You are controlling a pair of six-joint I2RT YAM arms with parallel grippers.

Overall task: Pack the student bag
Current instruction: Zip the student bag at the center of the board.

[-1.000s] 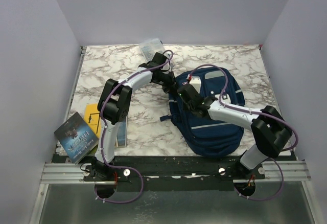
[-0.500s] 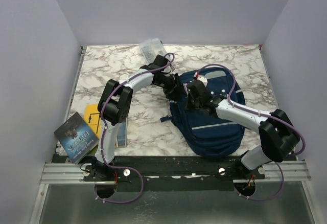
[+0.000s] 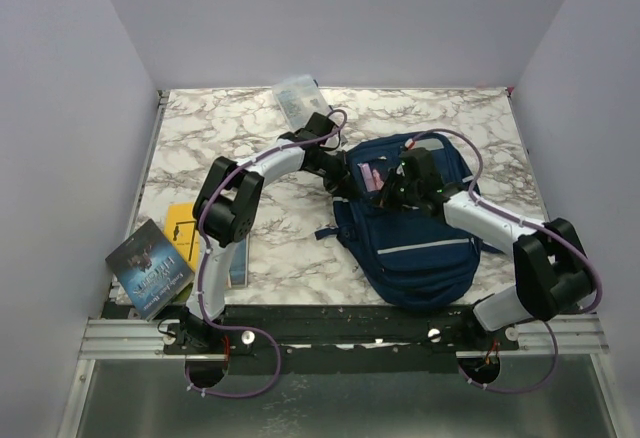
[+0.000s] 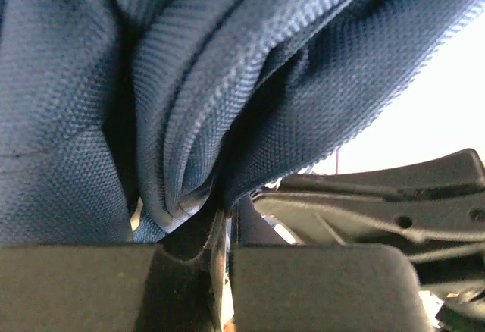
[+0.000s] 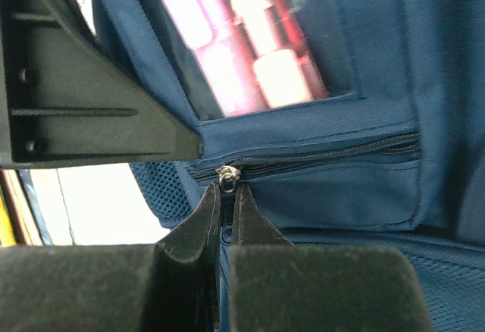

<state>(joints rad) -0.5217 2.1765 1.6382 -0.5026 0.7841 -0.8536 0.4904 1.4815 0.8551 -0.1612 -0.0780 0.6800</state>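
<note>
Books, 3 of them, lie at the table's (image 3: 290,248) near-left edge: a dark paperback (image 3: 150,270), a yellow book (image 3: 183,226) and a thin blue book. Right of centre lies the student bag (image 3: 420,258), with pink showing through its pocket's clear window. The left claw (image 4: 223,222) is clamped on a fold of its navy fabric. The right claw (image 5: 226,195) is pinched together on a zipper pull (image 5: 226,174). A clear pouch (image 3: 297,93) lies at the far edge.

white-grey marble table (image 3: 200,138): navy student bag (image 3: 415,253) lying flat on the right half, clear pouch (image 3: 296,93) at far edge, dark book (image 3: 148,268) at near-left corner (cover up), yellow booklet (image 3: 182,226) and thin blue book (image 3: 238,263) just beside it.
</note>
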